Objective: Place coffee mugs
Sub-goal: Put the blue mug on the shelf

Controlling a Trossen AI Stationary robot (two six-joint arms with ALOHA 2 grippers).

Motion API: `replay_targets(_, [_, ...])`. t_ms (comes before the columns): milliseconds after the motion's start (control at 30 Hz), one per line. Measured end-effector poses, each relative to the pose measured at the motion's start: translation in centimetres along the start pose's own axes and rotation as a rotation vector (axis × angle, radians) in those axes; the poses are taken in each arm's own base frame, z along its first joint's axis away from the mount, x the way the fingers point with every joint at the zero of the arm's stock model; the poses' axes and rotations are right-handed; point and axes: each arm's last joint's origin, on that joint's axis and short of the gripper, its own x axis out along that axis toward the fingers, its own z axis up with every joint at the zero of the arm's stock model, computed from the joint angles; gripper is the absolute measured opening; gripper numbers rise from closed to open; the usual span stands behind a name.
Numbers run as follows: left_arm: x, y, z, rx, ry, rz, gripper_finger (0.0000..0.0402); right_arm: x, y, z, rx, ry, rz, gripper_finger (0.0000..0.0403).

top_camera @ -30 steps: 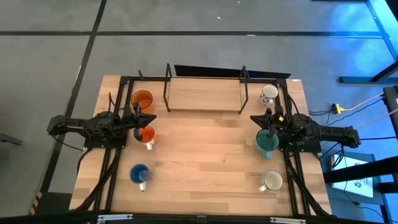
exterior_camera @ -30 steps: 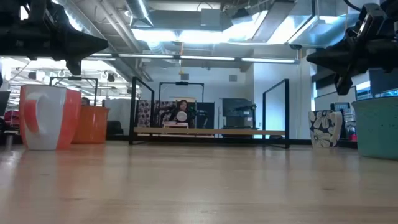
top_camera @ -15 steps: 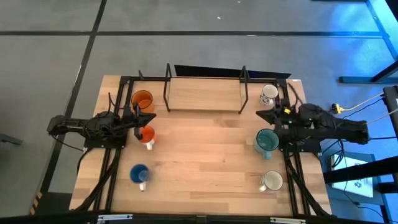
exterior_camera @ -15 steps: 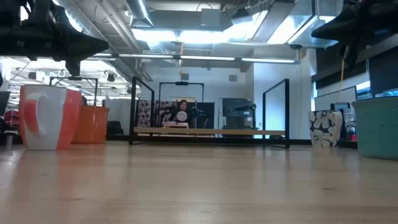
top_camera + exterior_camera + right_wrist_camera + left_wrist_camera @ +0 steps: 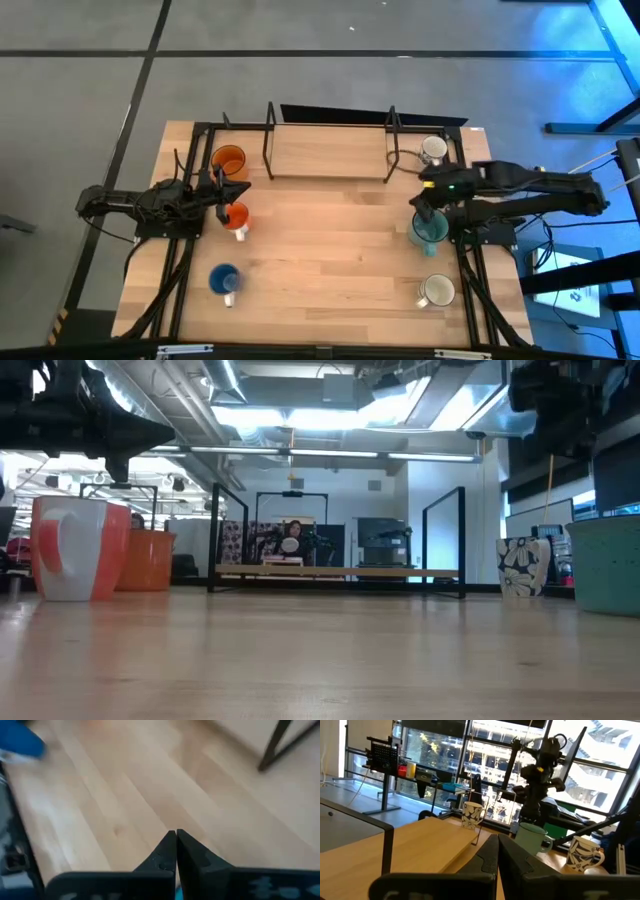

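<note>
Wood table (image 5: 320,250) holds six mugs, no readable writing on any. Right gripper (image 5: 418,211), fingers together, hangs over the teal mug (image 5: 429,228) at the right edge. Left gripper (image 5: 243,187), also pinched together, sits above the small orange mug (image 5: 236,217).

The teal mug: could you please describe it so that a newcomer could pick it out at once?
Start at the wooden table and go to its right edge, where three mugs stand in a row. The teal mug is the middle one, just below the right gripper. The patterned white mug beside the rack and the cream mug are both pale; only this one is teal.
</note>
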Motion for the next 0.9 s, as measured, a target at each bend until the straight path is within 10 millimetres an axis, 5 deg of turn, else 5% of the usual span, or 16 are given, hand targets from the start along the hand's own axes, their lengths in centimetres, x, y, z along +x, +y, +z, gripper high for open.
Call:
replay_targets(500, [0.0,0.1,0.0,-0.018,-0.004,0.018,0.0,3.4,0.4,-0.2,0.32,0.374,-0.191,0.0007])
replay_targets(900, [0.0,0.1,0.0,-0.015,-0.004,0.019,0.0,5.6,0.6,0.0,0.352,0.47,-0.256,0.0186])
